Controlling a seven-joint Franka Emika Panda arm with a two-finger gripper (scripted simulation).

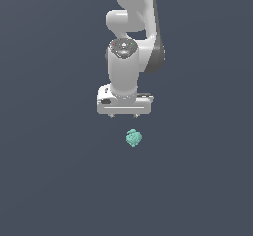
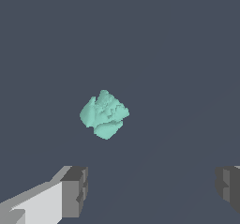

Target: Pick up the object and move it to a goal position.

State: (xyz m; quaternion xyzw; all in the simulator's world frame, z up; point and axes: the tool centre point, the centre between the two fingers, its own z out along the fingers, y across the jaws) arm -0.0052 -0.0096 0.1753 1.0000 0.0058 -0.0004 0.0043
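Observation:
The object (image 1: 133, 138) is a small teal-green lumpy thing lying on the dark grey floor, just below my gripper (image 1: 123, 115) in the exterior view and slightly toward that view's right. It also shows in the wrist view (image 2: 104, 114), clear of both fingers. My gripper (image 2: 150, 190) is open and empty, its two grey fingertips (image 2: 75, 190) wide apart. It hangs apart from the object and does not touch it.
The white arm (image 1: 131, 42) rises behind the gripper toward the top of the exterior view. The dark grey floor (image 1: 49, 180) lies flat all around. No goal marker shows.

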